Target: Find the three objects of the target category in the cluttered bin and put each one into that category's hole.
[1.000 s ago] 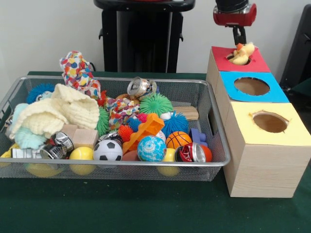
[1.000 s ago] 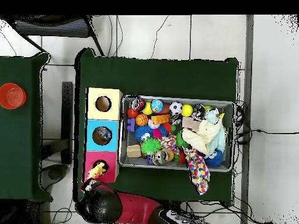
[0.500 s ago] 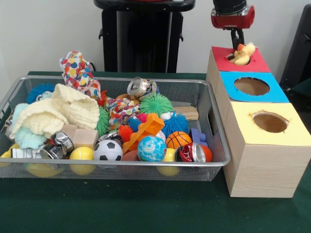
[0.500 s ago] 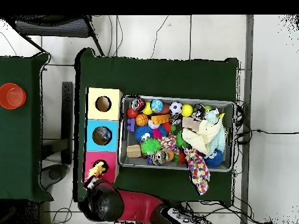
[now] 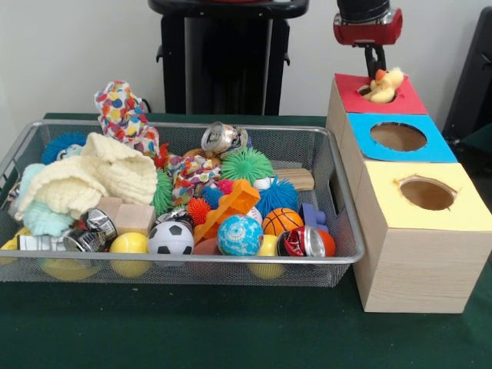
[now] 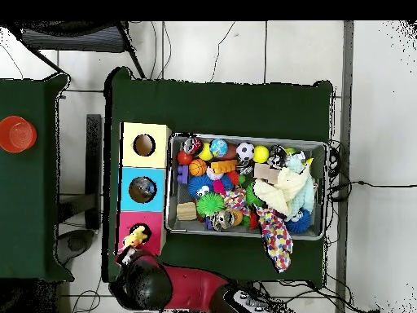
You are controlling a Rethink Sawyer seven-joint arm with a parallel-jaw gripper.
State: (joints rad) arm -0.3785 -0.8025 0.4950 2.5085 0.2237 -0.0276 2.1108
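- Jaws of the gripper (image 5: 376, 61) cannot be judged: only a thin dark part shows under the red and black wrist, and I cannot tell how wide they stand or if they touch anything.
- Just below it, a yellow toy duck (image 5: 383, 85) with an orange beak sits in the hole of the red-topped box (image 5: 400, 101), still sticking out above the top.
- From above, the duck (image 6: 135, 238) lies on the same red top (image 6: 151, 223), beside the arm's dark round end (image 6: 145, 285).
- Three wooden boxes stand in a row to the right of the cluttered bin (image 5: 342, 207): the red one far, the blue-topped box (image 5: 434, 146) in the middle, the yellow-topped box (image 5: 384, 192) near.
- This wire mesh bin rests on the green table (image 5: 231, 330), touching or almost touching the boxes.
- Inside it are a soccer ball (image 5: 170, 238), a small basketball (image 5: 281, 221), a green spiky ball (image 5: 246, 164), a crushed can (image 5: 221, 138) and a cream knitted cloth (image 5: 92, 178).
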